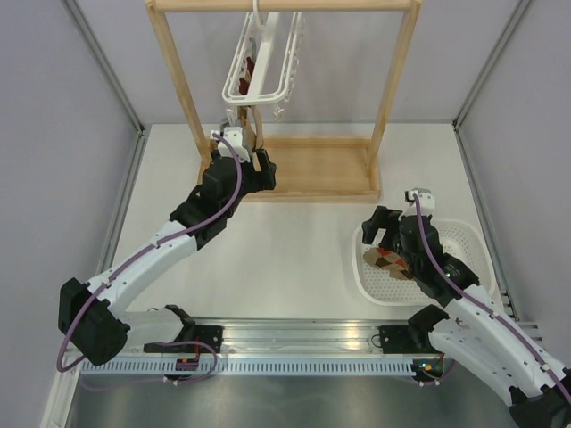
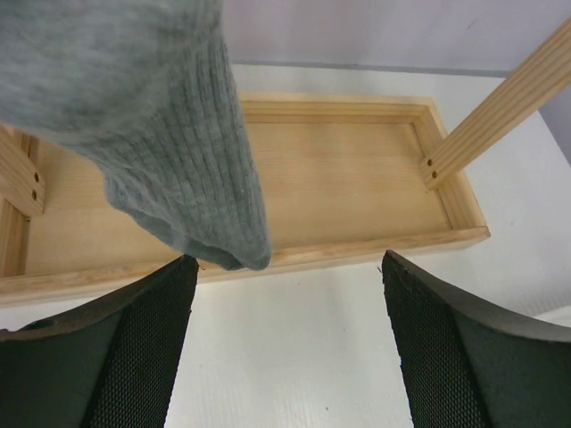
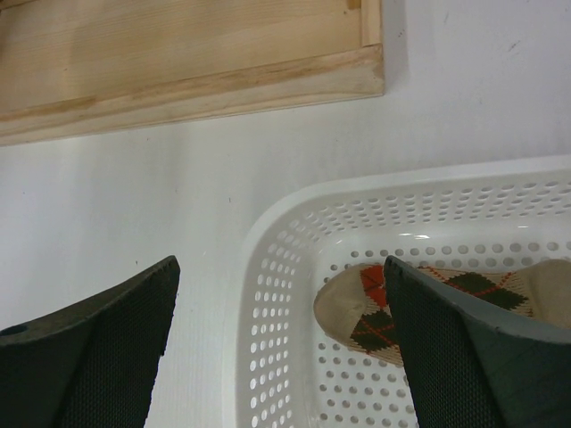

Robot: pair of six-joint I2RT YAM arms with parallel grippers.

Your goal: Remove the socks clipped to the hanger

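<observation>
The white hanger (image 1: 260, 61) hangs from the wooden rack's top bar, with a red-brown sock (image 1: 252, 66) showing inside its frame. A grey ribbed sock (image 2: 169, 134) hangs down in the left wrist view, its toe just above and next to my left finger's tip. My left gripper (image 2: 285, 308) is open and empty below that sock, over the rack's base; it also shows in the top view (image 1: 252, 168). My right gripper (image 3: 281, 294) is open and empty over the far left corner of the basket. An argyle sock (image 3: 361, 312) lies in the basket, beside the right finger.
The wooden rack (image 1: 312, 169) stands at the back, its tray-like base (image 2: 357, 178) on the table and its front edge (image 3: 178, 89) beyond the basket. The white perforated basket (image 1: 477, 234) sits at the right, its rim (image 3: 268, 223) under my right gripper.
</observation>
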